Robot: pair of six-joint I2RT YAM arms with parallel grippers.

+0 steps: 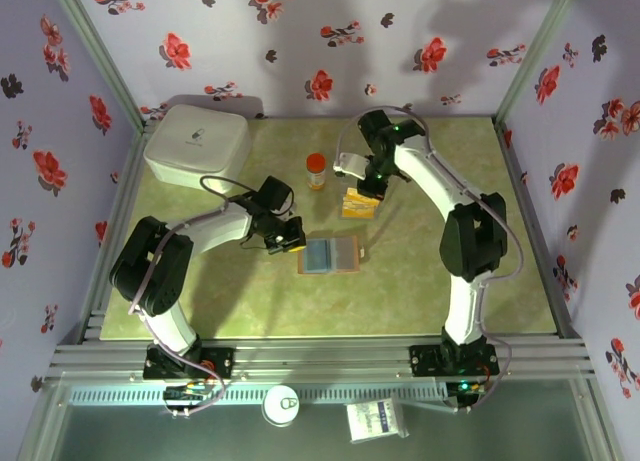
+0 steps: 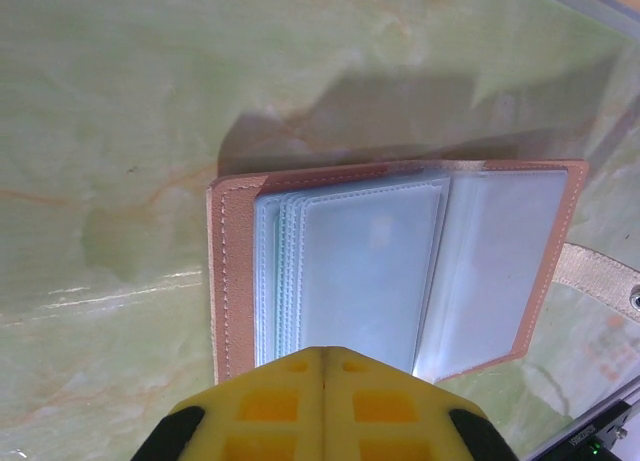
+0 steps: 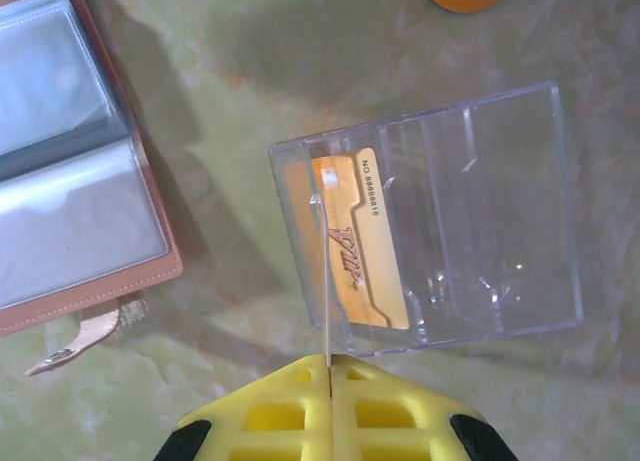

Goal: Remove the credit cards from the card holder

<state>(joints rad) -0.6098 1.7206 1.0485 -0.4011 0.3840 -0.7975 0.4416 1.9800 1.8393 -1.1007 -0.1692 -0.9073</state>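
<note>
Green marble-look table (image 1: pixel 430 291) in a booth w/ flowered walls. A white case (image 1: pixel 197 144) is sitting back-left and an orange bottle (image 1: pixel 316 169) mid-back.

The card holder (image 1: pixel 330 254) is lying open and flat near the table centre, brown cover down. Its clear sleeves (image 2: pixel 370 271) are facing up and the clasp strap (image 3: pixel 85 336) is sticking out one side. The top sleeves are looking empty; can't tell re. the ones stacked underneath.

The left gripper (image 2: pixel 322 363) is sitting at the holder's near edge, fingers pressed fully together w/ nothing betw. them. Can't tell if it's bearing down on the cover. The right gripper (image 3: pixel 329 366) is hanging over the clear box (image 3: pixel 480 211), just beside the holder. Its fingers are closed on what's looking like a thin card (image 3: pixel 321 271) seen edge-on. An orange-yellow card (image 3: pixel 355 241) is lying flat in the box compartment nearest the holder.

Handling, as a judgement:
- **Cards:** prob. light, stiff, slick plastic. Best pinched by whatever short edge is poking out of a sleeve, then pulled straight along the slot.
- **Holder:** soft and light, so likely sliding or lifting w/ the card unless the other arm is pinning the cover.
- **Sleeves:** thin film, so prone to snagging or creasing.
- **Grip:** a card in a narrow pinch may be pivoting or slipping, so take it deep enough and let go low over the box.
</note>
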